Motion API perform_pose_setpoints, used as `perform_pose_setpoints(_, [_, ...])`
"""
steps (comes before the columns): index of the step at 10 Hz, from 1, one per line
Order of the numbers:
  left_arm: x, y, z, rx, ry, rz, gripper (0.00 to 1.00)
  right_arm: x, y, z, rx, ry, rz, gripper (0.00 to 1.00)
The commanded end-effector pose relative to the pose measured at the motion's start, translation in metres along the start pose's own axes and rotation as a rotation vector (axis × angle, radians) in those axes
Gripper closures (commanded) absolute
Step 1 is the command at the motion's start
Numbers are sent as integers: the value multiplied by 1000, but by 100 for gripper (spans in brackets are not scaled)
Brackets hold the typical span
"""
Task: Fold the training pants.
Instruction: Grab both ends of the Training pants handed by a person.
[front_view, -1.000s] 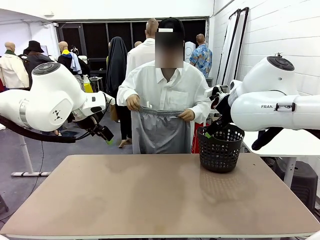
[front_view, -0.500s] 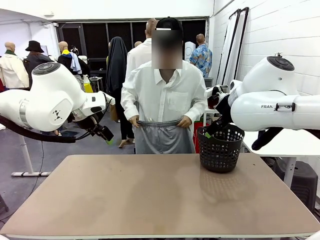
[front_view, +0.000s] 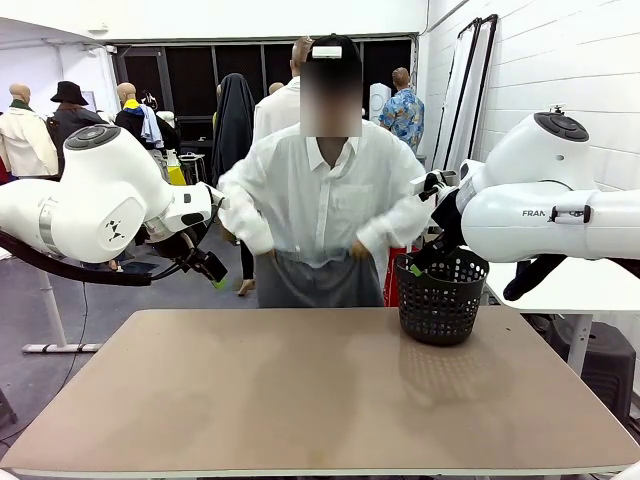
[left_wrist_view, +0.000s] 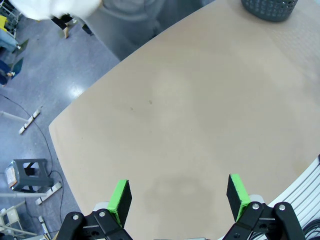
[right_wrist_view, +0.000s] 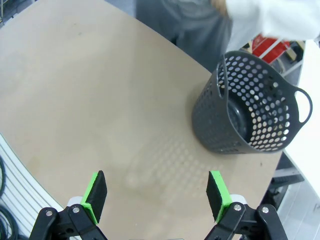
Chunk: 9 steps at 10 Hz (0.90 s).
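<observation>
Person brings training pants (front_view: 318, 282) lower than a second ago, now waist-high behind desk (front_view: 300, 400) far edge; not laid down, folding unstarted. Both wide, empty: left pincer (left_wrist_view: 179, 192), right pincer (right_wrist_view: 157, 191)

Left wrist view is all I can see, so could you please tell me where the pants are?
Observer: The person at the far side holds the pants by the waistband, hanging behind the far edge of the table, not on it.
Operator: Thank you. Is there anything in the basket?
Observer: The right wrist view looks down into the basket, and the part of its inside that shows is empty.
Operator: And is the right gripper free?
Observer: Yes, the right gripper is open above the table and holds nothing.
</observation>
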<state>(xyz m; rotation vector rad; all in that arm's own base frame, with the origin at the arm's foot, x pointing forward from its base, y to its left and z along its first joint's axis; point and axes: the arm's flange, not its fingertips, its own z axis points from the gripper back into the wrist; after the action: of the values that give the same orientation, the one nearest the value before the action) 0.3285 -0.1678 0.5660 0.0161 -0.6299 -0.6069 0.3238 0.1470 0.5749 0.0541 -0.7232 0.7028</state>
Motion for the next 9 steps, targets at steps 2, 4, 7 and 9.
perform_pose_setpoints(2, [1,0,1,-4,-7,10,0,0,0,0,3,-1,1,0])
perform_pose_setpoints(4, [1,0,1,-4,-7,10,0,0,0,0,3,-1,1,0])
perform_pose_setpoints(7, [1,0,1,-4,-7,10,0,0,0,0,3,-1,1,0])
perform_pose_setpoints(9, [1,0,1,-4,-7,10,0,0,0,0,3,-1,1,0])
